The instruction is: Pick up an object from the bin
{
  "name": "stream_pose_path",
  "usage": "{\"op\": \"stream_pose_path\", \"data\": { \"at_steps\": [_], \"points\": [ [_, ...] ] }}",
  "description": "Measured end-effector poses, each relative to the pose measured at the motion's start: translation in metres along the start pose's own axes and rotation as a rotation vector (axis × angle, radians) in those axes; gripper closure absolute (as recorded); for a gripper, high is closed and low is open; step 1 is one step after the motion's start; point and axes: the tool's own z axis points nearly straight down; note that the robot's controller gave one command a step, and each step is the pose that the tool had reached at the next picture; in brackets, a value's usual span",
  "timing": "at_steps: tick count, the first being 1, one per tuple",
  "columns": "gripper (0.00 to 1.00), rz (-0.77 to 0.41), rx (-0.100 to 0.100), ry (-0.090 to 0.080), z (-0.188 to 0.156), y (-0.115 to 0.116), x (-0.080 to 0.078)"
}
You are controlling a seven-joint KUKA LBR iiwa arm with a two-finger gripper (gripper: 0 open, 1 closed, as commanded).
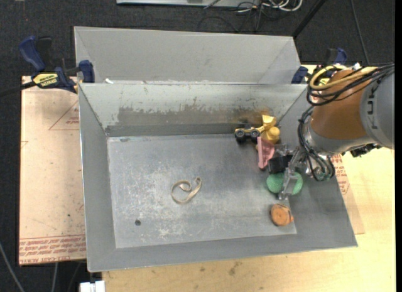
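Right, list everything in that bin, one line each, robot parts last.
bin: one, grey metal, middle of the view
band: one, tan, curled, middle of the floor
speck: one, dark, near left of the floor, too small to identify
black piece: one, black, by the back wall at right
yellow piece: one, yellow, just right of the black piece
pink piece: one, pink, just in front of the yellow piece
green disc: one, green, right side of the floor
orange lump: one, orange-brown, near right, in front of the green disc
arm: one, orange cover and cables, reaching in from the right
hand: one, dark, over the green disc
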Motion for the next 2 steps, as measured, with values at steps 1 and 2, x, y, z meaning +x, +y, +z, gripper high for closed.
{"op": "stream_pose_path", "data": {
  "at_steps": [1, 2],
  "points": [
    [1.00, -0.015, 0.000, 0.000, -0.0010, -0.0001, -0.0003],
    [1.00, -0.014, 0.000, 0.003, -0.0038, 0.0001, 0.0006]
  ]
}}
